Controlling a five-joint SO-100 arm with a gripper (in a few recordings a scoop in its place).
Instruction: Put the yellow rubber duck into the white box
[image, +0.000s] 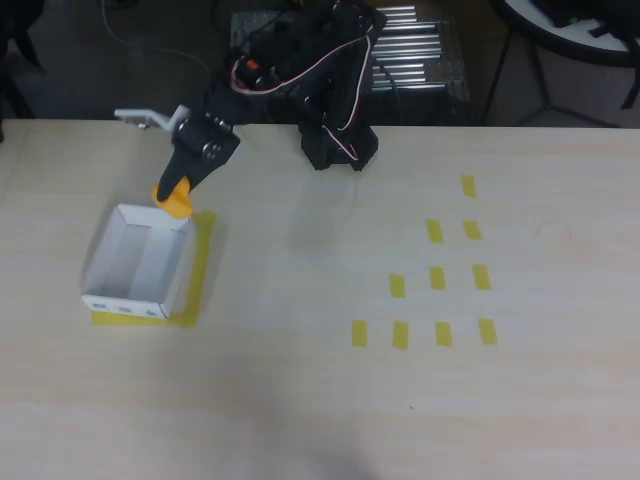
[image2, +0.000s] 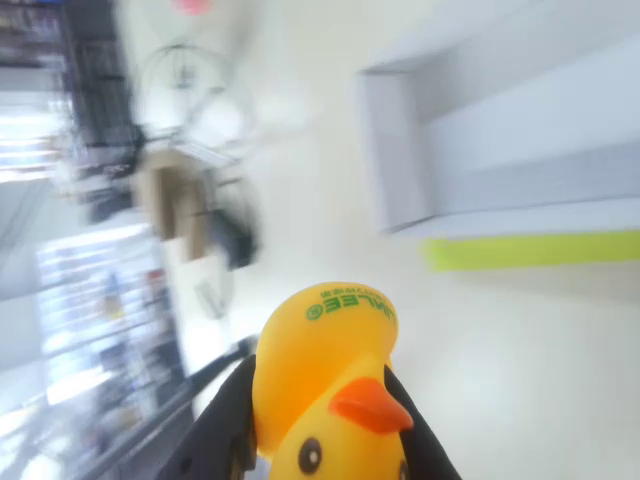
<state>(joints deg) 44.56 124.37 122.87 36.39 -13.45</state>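
Gripper (image: 180, 196) is clamped on the yellow rubber duck (image: 177, 201), held at the far right corner of the white box (image: 137, 263) in the overhead view. Risk: released here, the duck could strike the wall and tumble onto the yellow tape border (image: 204, 262) outside

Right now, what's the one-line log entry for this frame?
end effector: shut on yellow rubber duck | duck: lifted, at far rim of white box | box: empty | phase: carrying, not released
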